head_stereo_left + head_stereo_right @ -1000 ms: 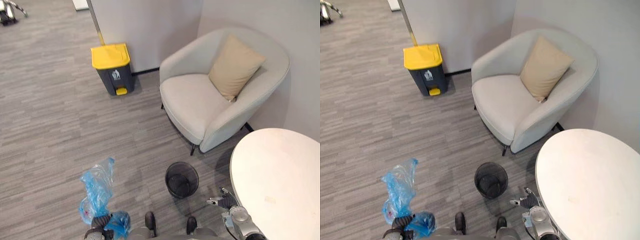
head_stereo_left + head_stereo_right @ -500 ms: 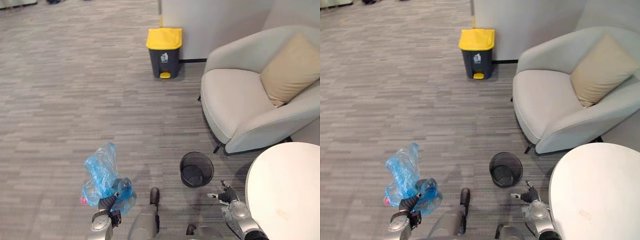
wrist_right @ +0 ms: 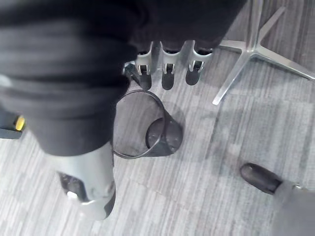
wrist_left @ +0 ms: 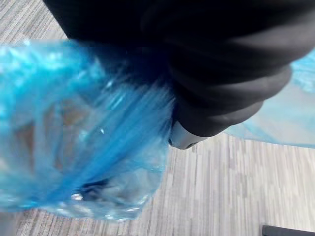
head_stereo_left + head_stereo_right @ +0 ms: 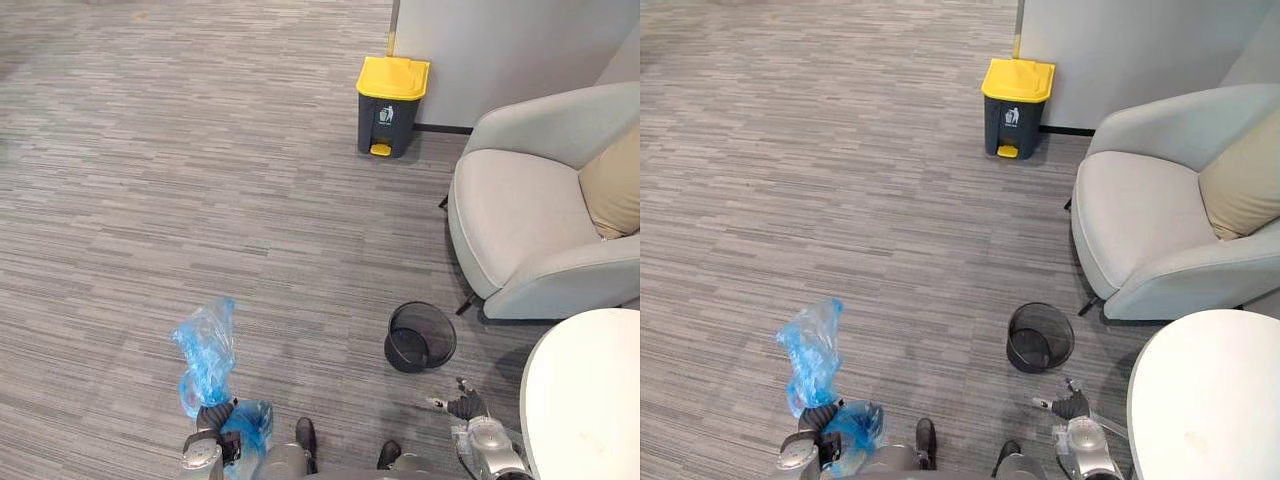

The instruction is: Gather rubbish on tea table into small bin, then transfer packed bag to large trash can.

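Left eye view, talk me through it: where's the bag?

— I have the blue bag [image 5: 205, 352] at the lower left of the frame, in my left hand [image 5: 204, 447]. The fingers are curled round its bunched neck. The loose top stands up above the hand, and the fuller part bulges just beside it at the bottom edge.

— Does the wrist camera confirm that grip?

— On the left wrist view the blue plastic gathers in tight pleats and runs straight in under the dark cover. I can't make out what is inside the bag.

— And your right hand?

— My right hand [image 3: 167, 69] is at the lower right in the eye views. On its own wrist view the fingers hang in a straight row, relaxed, with nothing in them. The small bin [image 5: 442, 345] sits on the grey carpet [image 5: 150, 180] past the fingertips, upright and near them but apart.

— Where's the big can?

— The large trash can [image 5: 392, 92], dark with a yellow lid, stands at the upper centre against the wall, lid down, well apart from the bag. The armchair [image 5: 520, 225] with its tan cushion [image 5: 612, 185] fills the right side, and the white tea table [image 5: 590, 400] curves in at the lower right corner, just beside my right hand.
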